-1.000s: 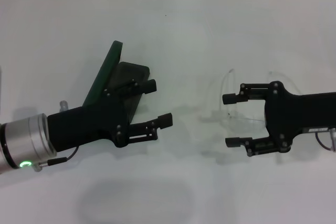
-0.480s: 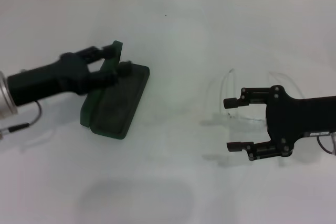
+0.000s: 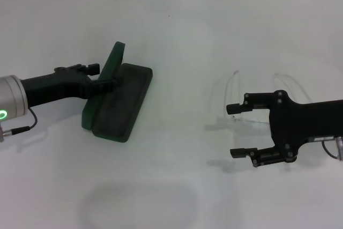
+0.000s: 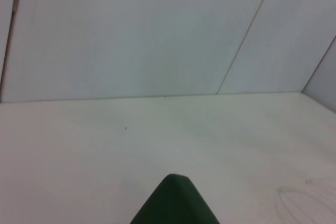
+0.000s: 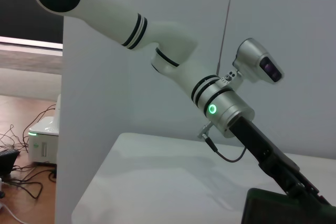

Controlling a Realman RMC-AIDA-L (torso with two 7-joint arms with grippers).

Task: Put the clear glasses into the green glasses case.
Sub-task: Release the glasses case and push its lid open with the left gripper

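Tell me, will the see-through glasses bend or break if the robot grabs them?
The clear glasses have thin see-through arms, so they would probably flex and could snap under a hard squeeze. They look light, so a nudge would likely slide them across the smooth white table. The right gripper is open beside them, so a gentle grip seems wise.
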